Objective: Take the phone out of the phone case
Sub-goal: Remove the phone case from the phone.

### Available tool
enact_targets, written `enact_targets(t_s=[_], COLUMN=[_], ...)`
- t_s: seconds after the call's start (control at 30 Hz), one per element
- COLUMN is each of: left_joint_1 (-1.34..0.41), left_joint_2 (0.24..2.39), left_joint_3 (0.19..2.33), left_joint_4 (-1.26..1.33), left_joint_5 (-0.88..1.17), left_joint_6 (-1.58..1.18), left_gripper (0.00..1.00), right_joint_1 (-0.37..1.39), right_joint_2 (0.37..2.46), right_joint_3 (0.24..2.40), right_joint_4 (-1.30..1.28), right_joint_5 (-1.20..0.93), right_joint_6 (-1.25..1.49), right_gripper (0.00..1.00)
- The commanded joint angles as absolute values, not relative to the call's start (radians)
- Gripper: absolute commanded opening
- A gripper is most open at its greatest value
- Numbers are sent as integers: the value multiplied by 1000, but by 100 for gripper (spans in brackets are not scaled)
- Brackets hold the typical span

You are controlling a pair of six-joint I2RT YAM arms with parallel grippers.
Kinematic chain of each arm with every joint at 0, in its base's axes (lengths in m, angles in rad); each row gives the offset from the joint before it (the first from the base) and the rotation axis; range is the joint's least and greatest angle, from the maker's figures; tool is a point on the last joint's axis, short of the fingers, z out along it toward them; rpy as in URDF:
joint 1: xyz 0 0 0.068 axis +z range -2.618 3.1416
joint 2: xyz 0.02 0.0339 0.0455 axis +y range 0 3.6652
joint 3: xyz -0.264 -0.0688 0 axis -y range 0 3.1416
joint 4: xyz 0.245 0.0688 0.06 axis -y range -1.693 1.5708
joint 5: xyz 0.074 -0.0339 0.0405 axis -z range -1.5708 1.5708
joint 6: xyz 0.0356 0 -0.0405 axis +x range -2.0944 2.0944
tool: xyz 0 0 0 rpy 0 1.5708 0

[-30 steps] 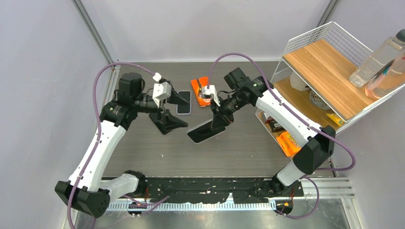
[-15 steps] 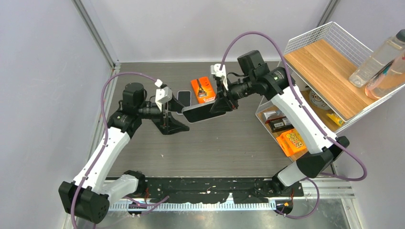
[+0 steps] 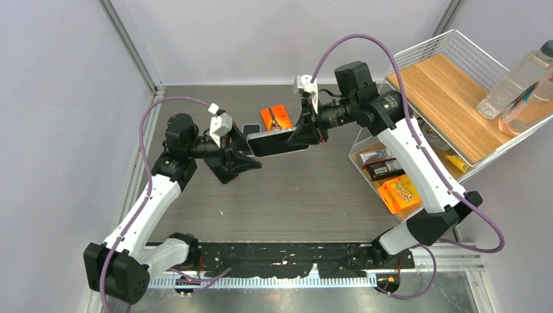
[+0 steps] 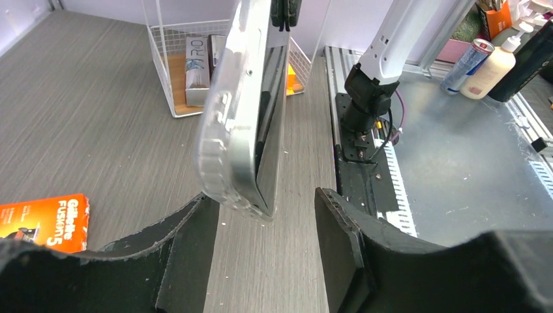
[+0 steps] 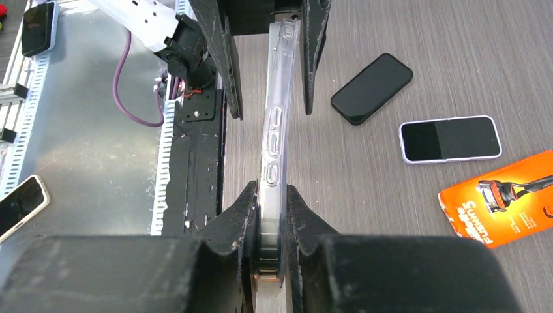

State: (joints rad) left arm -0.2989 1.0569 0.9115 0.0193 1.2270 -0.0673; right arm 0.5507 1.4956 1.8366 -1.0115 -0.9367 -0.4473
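Note:
The phone in its clear case (image 3: 277, 140) is held in the air, edge-on and level, by my right gripper (image 3: 306, 130), which is shut on its right end. In the right wrist view the pads (image 5: 238, 212) clamp the cased phone (image 5: 275, 130) from both sides. My left gripper (image 3: 244, 151) is open, and the phone's left end sits between its fingers without touching. In the left wrist view the clear case (image 4: 225, 117) and the dark phone screen (image 4: 270, 130) hang between the open fingers (image 4: 189, 248), nearer the left one.
An orange razor pack (image 3: 275, 117) lies on the table behind the phone, beside a white-cased phone (image 5: 450, 139) and a black phone (image 5: 372, 88). A wire rack with wooden shelves (image 3: 450, 98) stands at the right, with boxes on its lower shelf.
My right gripper has lifted the cased phone higher. My left gripper has barely moved, and the phone's end now lies between its open fingers.

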Motion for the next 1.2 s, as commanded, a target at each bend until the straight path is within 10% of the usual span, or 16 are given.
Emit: enact_targets(t_s=[0.0, 0.37, 0.73, 1.17], left_joint_1=[-298, -318, -331, -377], left_joint_2=[1058, 1068, 1101, 1214], left_joint_3=[897, 906, 959, 1295], left_joint_4=[133, 159, 76, -821], left_joint_5=[1265, 1246, 1253, 1259], left_joint_6=[-111, -118, 9, 983], left_gripper=[58, 41, 1, 0], right_joint_1=[537, 529, 523, 523], right_joint_2=[1449, 1453, 1443, 1440], right_joint_3=[1871, 1861, 1830, 1714], right_joint_4=[-913, -892, -883, -810], right_joint_5=[-1007, -1031, -1051, -1116], right_joint_6=[-398, -368, -351, -284], right_gripper=[5, 5, 5, 5])
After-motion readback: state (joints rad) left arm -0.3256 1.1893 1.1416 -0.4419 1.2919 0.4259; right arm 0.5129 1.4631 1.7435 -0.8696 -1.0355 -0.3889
